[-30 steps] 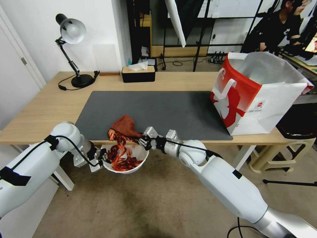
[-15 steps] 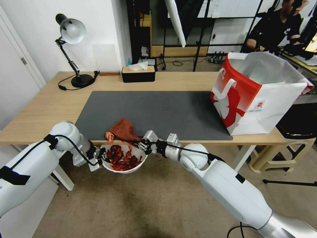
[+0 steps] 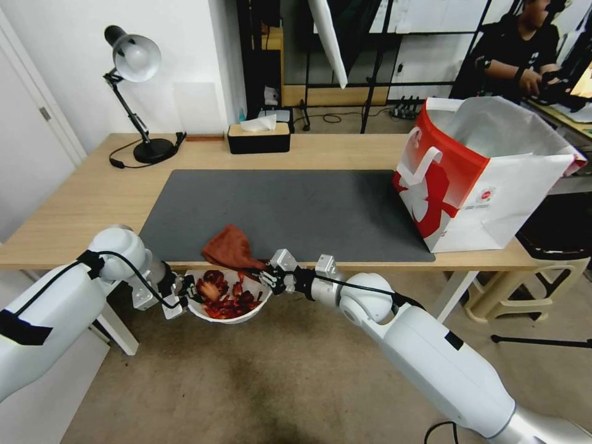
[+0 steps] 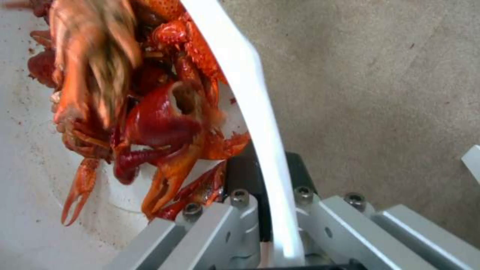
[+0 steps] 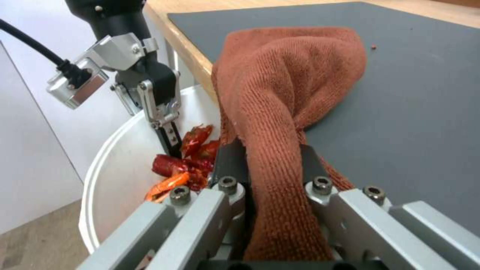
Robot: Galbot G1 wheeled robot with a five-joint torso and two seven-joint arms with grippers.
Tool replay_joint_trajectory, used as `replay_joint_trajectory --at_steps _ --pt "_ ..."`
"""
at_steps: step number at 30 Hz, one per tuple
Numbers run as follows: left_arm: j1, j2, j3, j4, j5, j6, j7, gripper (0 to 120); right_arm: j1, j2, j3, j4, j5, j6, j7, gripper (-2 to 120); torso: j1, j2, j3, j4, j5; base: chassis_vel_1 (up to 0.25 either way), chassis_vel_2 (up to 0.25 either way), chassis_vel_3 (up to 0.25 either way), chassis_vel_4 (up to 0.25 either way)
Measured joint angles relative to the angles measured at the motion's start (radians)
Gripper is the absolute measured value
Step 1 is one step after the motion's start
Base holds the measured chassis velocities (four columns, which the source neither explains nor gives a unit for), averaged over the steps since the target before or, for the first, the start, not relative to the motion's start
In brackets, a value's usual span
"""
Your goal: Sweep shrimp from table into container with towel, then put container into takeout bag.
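The white container [image 3: 228, 319] hangs just below the table's [image 3: 80, 203] front edge, and my left gripper [image 3: 188, 288] is shut on its rim [image 4: 250, 112]. Red-orange shrimp [image 3: 225, 296] lie piled inside it [image 4: 160, 120]. The reddish-brown towel [image 3: 229, 246] lies bunched on the dark mat at the front edge, above the bowl. My right gripper [image 3: 264, 276] is shut on the towel's near end [image 5: 290, 86], right beside the bowl's rim [image 5: 120, 157]. The red and white takeout bag [image 3: 487, 185] stands open at the table's right end.
The dark grey mat [image 3: 296, 209] covers the table's middle. A desk lamp [image 3: 132, 92] and a black tissue box [image 3: 258, 137] stand at the back. A beige stool [image 3: 524, 290] is on the floor to the right, under the bag's corner.
The shrimp that hung at the table edge under the towel have dropped into the container. The right gripper has drawn the towel slightly toward the edge; the bowl stays held.
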Motion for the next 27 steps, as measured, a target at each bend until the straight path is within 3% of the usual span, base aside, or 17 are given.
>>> replay_joint_trajectory --at_steps 27 --pt "0.006 0.009 -0.002 -0.021 -0.001 0.005 0.002 0 -0.056 -0.006 0.002 0.115 0.04 -0.017 -0.004 7 0.0 0.0 0.0 -0.0001 -0.0001 0.0 0.0 0.0 0.0"
